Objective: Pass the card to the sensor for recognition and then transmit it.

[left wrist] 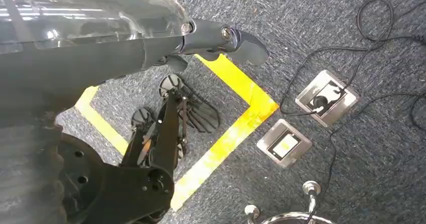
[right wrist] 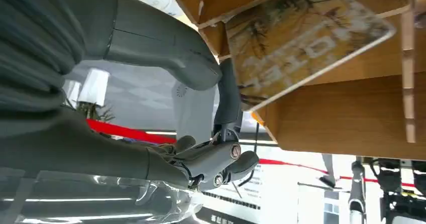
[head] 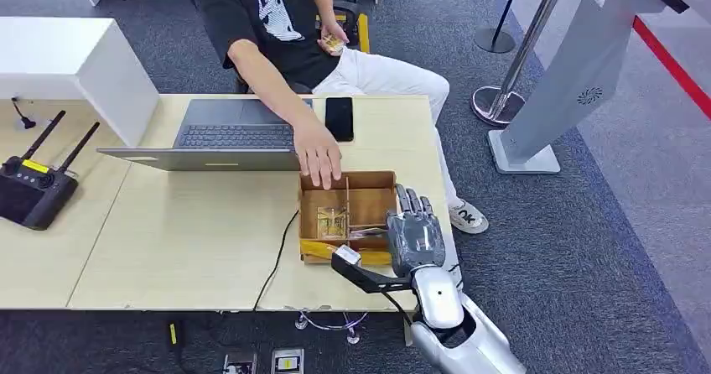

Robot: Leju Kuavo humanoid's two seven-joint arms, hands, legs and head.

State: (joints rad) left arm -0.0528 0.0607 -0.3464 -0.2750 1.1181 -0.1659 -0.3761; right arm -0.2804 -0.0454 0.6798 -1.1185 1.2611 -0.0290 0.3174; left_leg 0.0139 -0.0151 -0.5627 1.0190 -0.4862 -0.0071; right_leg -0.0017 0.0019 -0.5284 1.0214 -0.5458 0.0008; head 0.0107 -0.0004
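Note:
A yellow patterned card [right wrist: 306,43] leans tilted inside the open wooden box [head: 349,179] near the table's right end. More cards [head: 330,223] stand in the box's left compartment. My right hand [head: 415,238] is at the box's right front corner with its fingers spread forward. In the right wrist view its thumb [right wrist: 193,68] and a dark finger [right wrist: 228,96] sit at the card's near edge; whether they pinch it I cannot tell. A person's hand [head: 319,158] rests on the box's far rim. My left hand [left wrist: 221,37] hangs over the floor and holds nothing.
A grey kiosk stand [head: 578,76] rises on the carpet to the right of the table. On the table lie a laptop [head: 226,135], a black phone [head: 339,118] and a black remote controller [head: 35,189]. A seated person is behind the table.

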